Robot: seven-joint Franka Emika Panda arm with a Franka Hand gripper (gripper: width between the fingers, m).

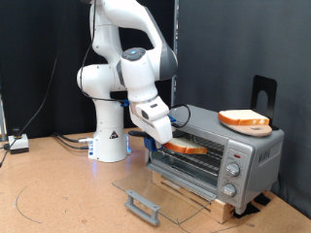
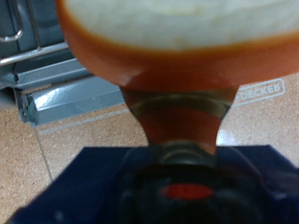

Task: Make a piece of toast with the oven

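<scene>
Tan toast (image 1: 185, 148) in claw (image 1: 163, 139), fingertips hidden

Wrist view: piece of toast (image 2: 177, 37) blurred, cut off at pic edges; a finger shows below it.

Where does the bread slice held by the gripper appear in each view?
Exterior view: the piece of toast sits centre frame, in the gripper, at the mouth of the oven.
Wrist view: the toast fills the top of the picture, close to the lens.
Shared landmark: the oven's open glass door.
</scene>
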